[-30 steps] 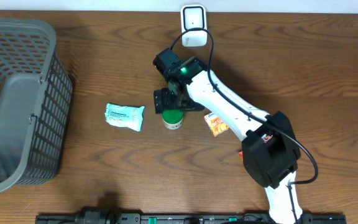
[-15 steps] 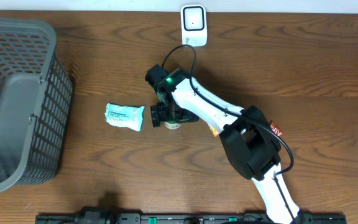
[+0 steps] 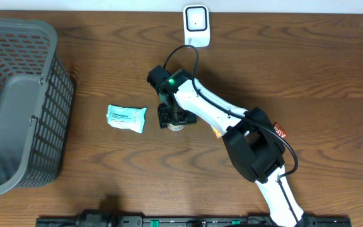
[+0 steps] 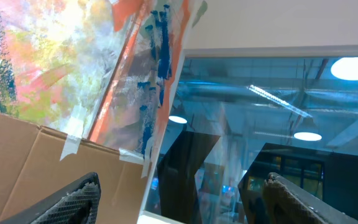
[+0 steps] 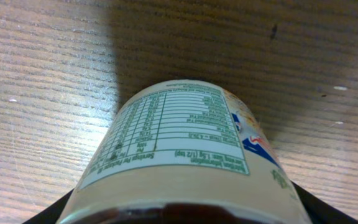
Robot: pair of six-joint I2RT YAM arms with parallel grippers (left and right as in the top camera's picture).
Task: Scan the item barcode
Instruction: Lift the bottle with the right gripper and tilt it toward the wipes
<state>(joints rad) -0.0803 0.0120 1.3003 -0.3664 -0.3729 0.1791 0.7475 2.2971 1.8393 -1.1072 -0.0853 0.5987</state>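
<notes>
A brown wood-grain counter (image 3: 333, 75) was spread beneath everything. A small white box-shaped barcode scanner (image 3: 196, 25) was set at its far edge, judged to be within the arm's reach so that an item could be presented to it.

Far to the left of the scanner and nearer the robot, a large grey plastic mesh basket (image 3: 17, 101) was placed, probably to receive goods once scanned.

The white right arm (image 3: 219, 113) was stretched from the near side toward the scanner and bent downward short of it.

A teal crinkled foil packet (image 3: 126, 118) was laid flat to the left of the scanner and nearer the robot. It was apart from the arm and untouched.

The task's thing, a cream cylindrical jar with a printed nutrition label (image 5: 179, 143), was stood on the counter in front of the scanner and slightly to its left. From overhead it was almost wholly hidden.

The right gripper (image 3: 176, 118) was lowered over the jar with a jaw at each side, apparently so that it could be lifted and its label turned to the scanner. The jaws were seen close against the jar, but whether it was already pinched could not be told. Only the nutrition table was made out on the visible face, and no barcode.

The left gripper (image 4: 180, 186) was held released with nothing between its jaws. It was pointed up at the room, evidently parked out of the way.
</notes>
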